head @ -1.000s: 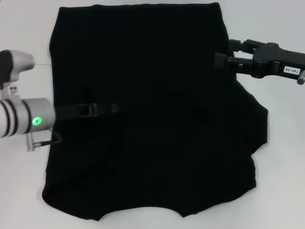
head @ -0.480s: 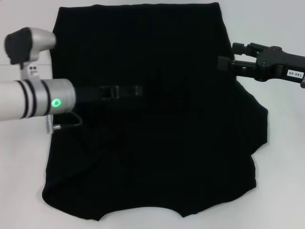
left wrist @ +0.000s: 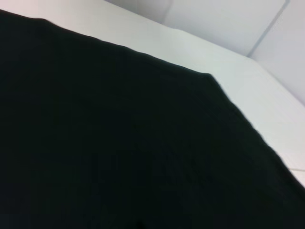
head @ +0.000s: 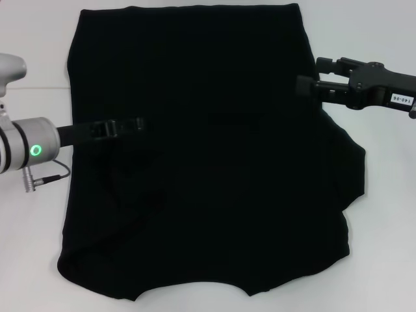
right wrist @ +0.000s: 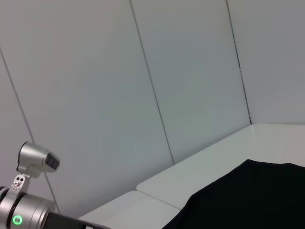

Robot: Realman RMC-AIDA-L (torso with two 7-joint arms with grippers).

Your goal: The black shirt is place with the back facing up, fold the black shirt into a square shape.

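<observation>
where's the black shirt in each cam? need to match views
Head view: black shirt fills the centre, spread on the white table.
Left wrist view: shirt fills most of the picture.
Right wrist view: only a corner.
Shared landmark: the shirt's straight far edge against the table.

Even, bright, diffuse light falls on the smooth white tabletop (head: 383,214), which shows almost no shadow or glare. The large matte black fabric shirt (head: 214,162) reads as a nearly featureless dark mass, its folds barely visible, and the black left hand (head: 133,123) almost vanishes against it. In the left wrist view the shirt's edge is softly blurred.
</observation>
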